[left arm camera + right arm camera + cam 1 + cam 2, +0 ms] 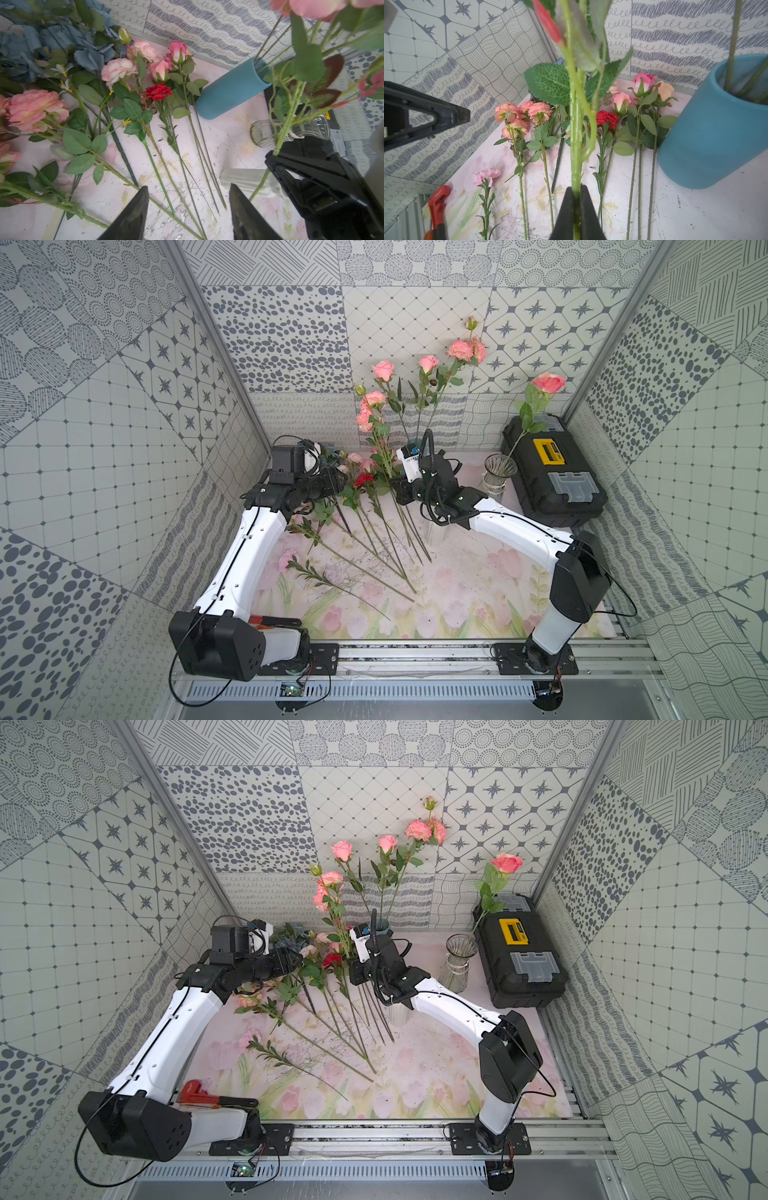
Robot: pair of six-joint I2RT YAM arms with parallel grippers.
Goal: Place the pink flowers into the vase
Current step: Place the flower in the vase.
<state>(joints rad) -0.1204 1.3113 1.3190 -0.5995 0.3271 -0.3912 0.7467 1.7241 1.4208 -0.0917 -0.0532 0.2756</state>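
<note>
Two arms reach over one worktop (465,597), a scuffed mat printed with pale tulips. The right gripper (576,188) has its fingers pinched on a single green stem. This held spray (371,406) stands almost upright near the middle of the far edge, its ruffled salmon heads high. It is just left of the blue vase (382,924) and clear of the vase's mouth. The left gripper (188,190) hovers with its fingers spread and nothing between them, over the flowers lying toward the far left corner.

There are three vases. The blue vase holds three pink stems. The glass vase (496,479), further right along the far edge, holds one pink rose (548,383). A white ribbed vase (436,536) sits partly hidden under the right forearm, and whether it holds anything cannot be seen.

The remaining pink flowers (118,69) lie fanned on the mat, heads toward the far edge. I count at least six stems, though the heads overlap and the count may be short. Among them lie one red carnation (158,91) and a heap of dusty-blue hydrangea (41,41).

One black toolbox (552,477) with a yellow handle fills the far right corner. One red pipe wrench (199,1094) lies at the near left corner beside the left arm's base.

Grey-and-white patterned tile panels wall in three sides, with aluminium posts at the far corners. An aluminium rail along the near edge carries both arm bases.
</note>
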